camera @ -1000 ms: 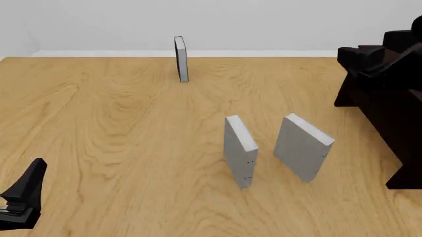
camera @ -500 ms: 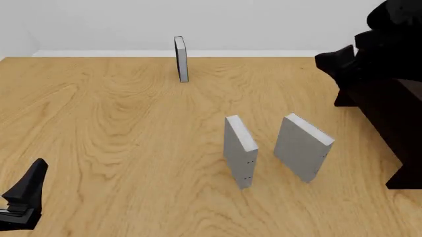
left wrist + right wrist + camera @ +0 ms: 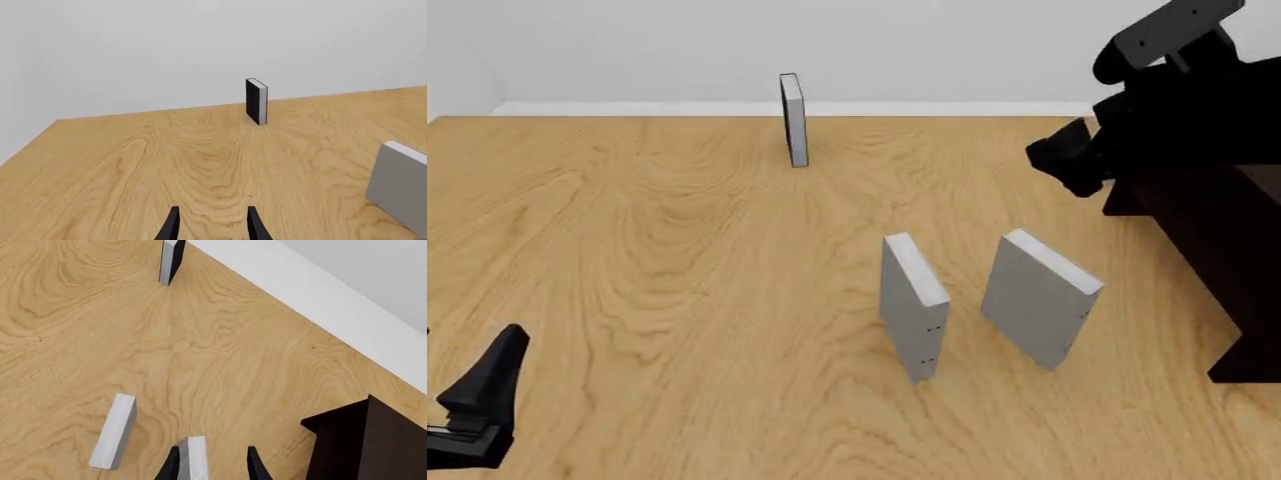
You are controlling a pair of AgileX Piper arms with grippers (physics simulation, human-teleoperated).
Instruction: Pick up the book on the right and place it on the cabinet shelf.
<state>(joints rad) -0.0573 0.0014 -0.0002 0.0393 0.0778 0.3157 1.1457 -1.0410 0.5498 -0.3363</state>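
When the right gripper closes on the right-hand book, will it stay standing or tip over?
The book stands upright on a narrow edge, so a sideways nudge would probably topple it. It looks like a rigid slab, unlikely to flex. Its plain smooth faces may be slippery.

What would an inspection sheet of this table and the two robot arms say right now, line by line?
Surface: wooden table, light grain, no spills seen.
Job's things: plain grey book stands upright at the right, untouched; dark cabinet beside it at the right edge, shelf not visible.
Clutter: dotted grey book upright, just left of the plain one, apart from it; thin dark-sided book upright at the far edge.
Grippers: left gripper open, low at the near left, holding nothing; right gripper open, raised above the plain book, holding nothing.
Cables: nothing seen.
Surroundings: plain pale wall behind the table.
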